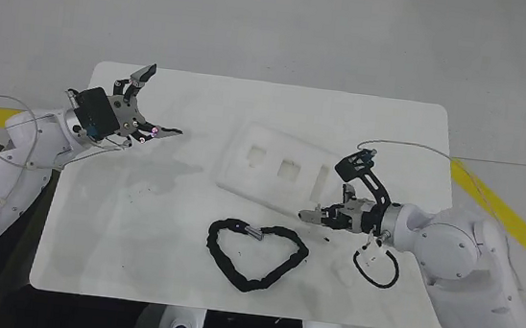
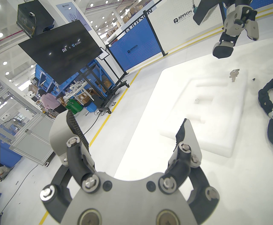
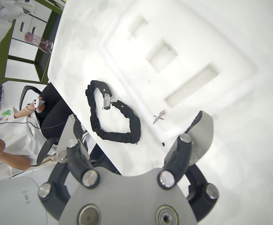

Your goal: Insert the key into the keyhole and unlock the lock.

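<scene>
While the key [image 3: 159, 116] sits untouched on the near rim of a white foam tray [image 1: 242, 176], the right gripper [image 3: 138, 118] hangs well above it, fingers spread wide with nothing between them. The pose looks set for reaching down to the key's head. The key seems propped up from the foam rather than lying flat, which would leave fingers room to take hold. The chain lock [image 1: 253, 255], a black fabric-sleeved loop in a rough heart shape, lies on the white table [image 1: 138, 247] just beside the tray. Its silver lock barrel [image 3: 106, 102] joins the loop's two ends on the side nearest the tray, though which way the keyhole faces cannot be told. The left gripper [image 1: 161, 102] is over the table's far left corner, well apart from the lock, also spread open and empty. It is probably parked clear until the barrel needs steadying. Judging by this, the key is not yet picked up and the lock remains fastened.
</scene>
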